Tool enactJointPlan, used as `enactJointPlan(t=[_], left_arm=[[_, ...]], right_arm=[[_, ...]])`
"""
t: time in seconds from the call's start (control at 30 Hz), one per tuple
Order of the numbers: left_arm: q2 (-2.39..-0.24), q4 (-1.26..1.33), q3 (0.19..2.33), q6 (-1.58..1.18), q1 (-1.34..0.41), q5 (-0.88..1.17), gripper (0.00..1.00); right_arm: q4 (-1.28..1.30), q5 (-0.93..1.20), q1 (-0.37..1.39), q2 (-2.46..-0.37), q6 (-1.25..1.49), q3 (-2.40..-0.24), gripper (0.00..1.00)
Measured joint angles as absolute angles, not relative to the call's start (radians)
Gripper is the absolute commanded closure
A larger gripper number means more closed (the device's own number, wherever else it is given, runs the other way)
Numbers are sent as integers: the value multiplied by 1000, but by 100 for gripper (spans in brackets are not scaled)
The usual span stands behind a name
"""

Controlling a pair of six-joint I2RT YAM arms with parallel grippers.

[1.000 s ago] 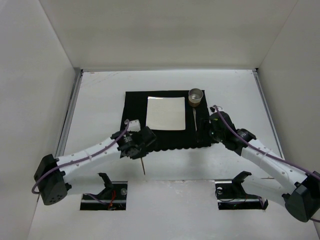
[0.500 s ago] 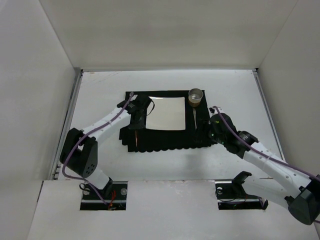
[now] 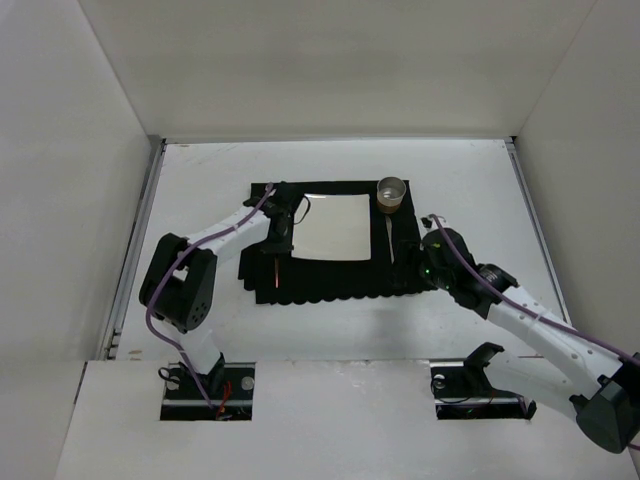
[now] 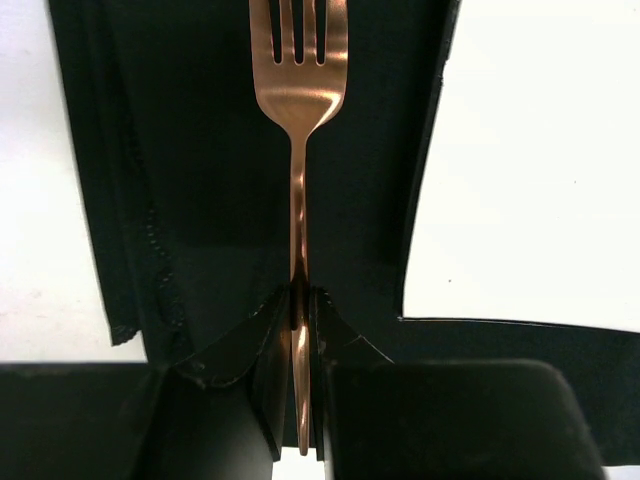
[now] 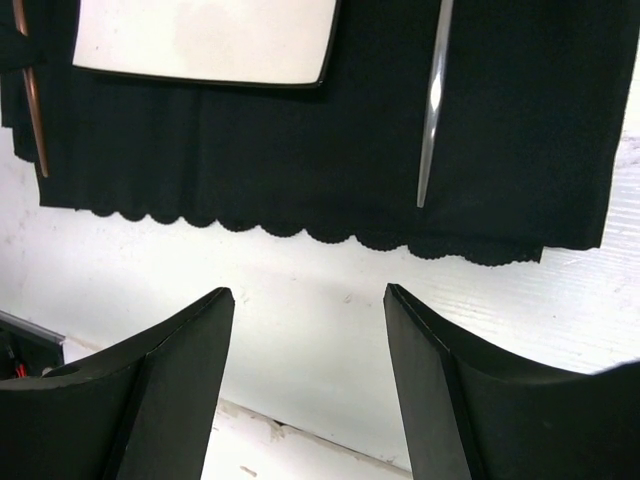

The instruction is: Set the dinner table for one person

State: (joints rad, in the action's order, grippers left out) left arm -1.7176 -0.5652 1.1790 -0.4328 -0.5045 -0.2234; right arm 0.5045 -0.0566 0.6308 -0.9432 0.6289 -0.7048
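Note:
The dinner table [image 3: 200, 190] is a matte-white top. On it lies a black scallop-edged placemat [image 3: 330, 275] with a square white plate [image 3: 333, 227], a silver knife [image 3: 389, 240] to the plate's right and a cup [image 3: 390, 193] at the far right corner. My left gripper [image 3: 278, 240] is shut on the handle of a copper fork [image 4: 298, 100], holding it over the mat's left strip beside the plate [image 4: 540, 150], tines pointing toward the far edge. My right gripper [image 5: 305, 300] is open and empty over bare table [image 5: 320, 320], just in front of the mat, near the knife [image 5: 432, 100].
Thin metal rails [image 3: 140, 220] run along the table's side edges and white walls enclose it. The mat's left edge [image 4: 130, 250] is rumpled. The fork also shows at the left of the right wrist view [image 5: 30, 90].
My left arm has swung from the mat's near left corner up over the mat's left strip, carrying the fork along the plate. My right gripper has hardly moved.

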Motion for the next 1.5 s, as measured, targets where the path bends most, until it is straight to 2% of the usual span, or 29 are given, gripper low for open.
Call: enactJointPlan(t=[0.77, 0.9, 1.03, 1.1, 1.13, 1.17, 1.4, 1.5], left_arm=[[-1753, -523, 1113, -444, -517, -209, 94], [-1753, -519, 1112, -451, -518, -210, 78], [-1751, -515, 1112, -462, -517, -211, 51], [-1745, -517, 1112, -468, -515, -210, 40], [-1737, -519, 1112, -471, -515, -211, 29], [-1725, -526, 1112, -468, -515, -217, 0], [-1544, -584, 1142, -491, -506, -225, 0], [-1446, -582, 1161, -510, -493, -226, 0]], right_arm=[[505, -56, 609, -977, 628, -705, 30], [505, -55, 609, -980, 627, -705, 24], [505, -55, 609, -984, 626, -705, 18], [505, -55, 609, -984, 625, -705, 16], [505, -55, 609, -984, 625, -705, 14], [505, -55, 609, -984, 626, -705, 13], [508, -57, 608, -971, 628, -706, 14], [509, -62, 602, -955, 634, -708, 23]])
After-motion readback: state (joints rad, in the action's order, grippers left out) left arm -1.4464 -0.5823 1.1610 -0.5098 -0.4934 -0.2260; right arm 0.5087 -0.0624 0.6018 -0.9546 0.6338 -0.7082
